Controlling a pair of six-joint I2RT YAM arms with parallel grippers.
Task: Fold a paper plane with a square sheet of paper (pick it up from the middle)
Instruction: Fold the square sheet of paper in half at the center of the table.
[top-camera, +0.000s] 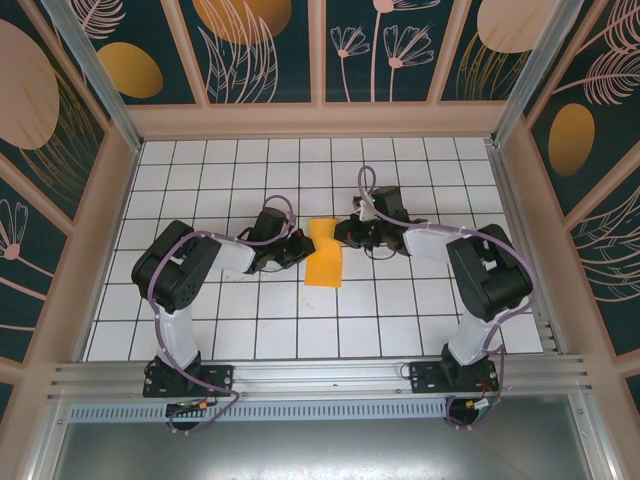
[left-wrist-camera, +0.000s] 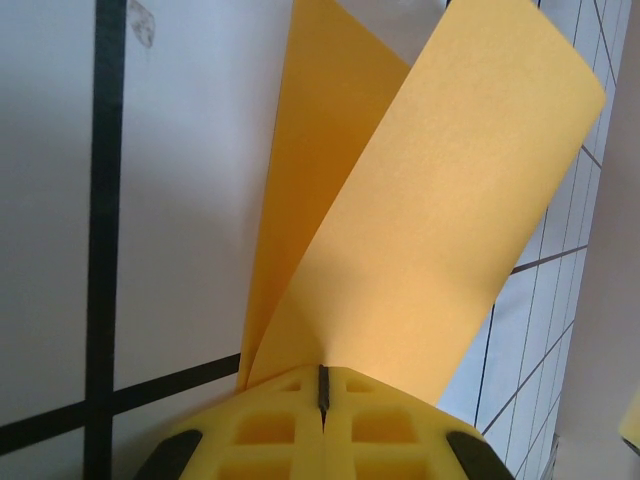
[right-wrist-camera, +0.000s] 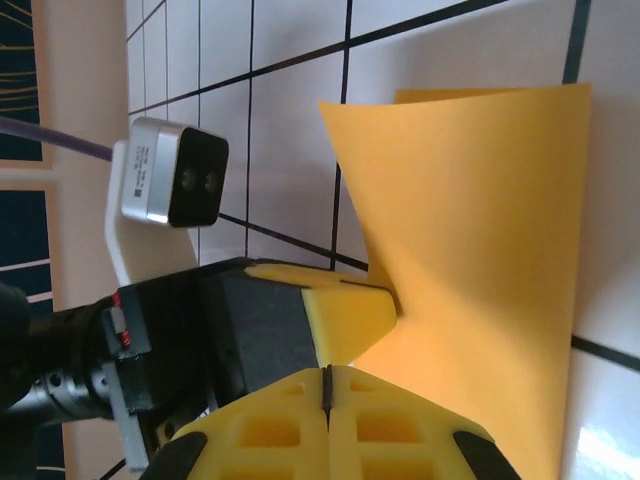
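The square sheet of paper (top-camera: 323, 262) is orange-yellow and bent over on itself, lifted off the white grid table (top-camera: 420, 170) at its middle. My left gripper (top-camera: 306, 245) is shut on its left edge. In the left wrist view two flaps of the paper (left-wrist-camera: 430, 220) fan up and out from the closed yellow tips of the left gripper (left-wrist-camera: 322, 375). My right gripper (top-camera: 340, 236) is shut just right of the sheet. In the right wrist view the right gripper (right-wrist-camera: 327, 378) sits beside the left gripper's fingertip (right-wrist-camera: 350, 310), which pinches the paper (right-wrist-camera: 480, 250). No paper shows in the right jaws' seam.
Dark patterned wall panels (top-camera: 560, 140) in a pale frame close in the table on three sides. An aluminium rail (top-camera: 320, 375) carries both arm bases along the near edge. The left arm's wrist camera (right-wrist-camera: 175, 185) is close to the right fingers. Bare grid tiles lie all around the sheet.
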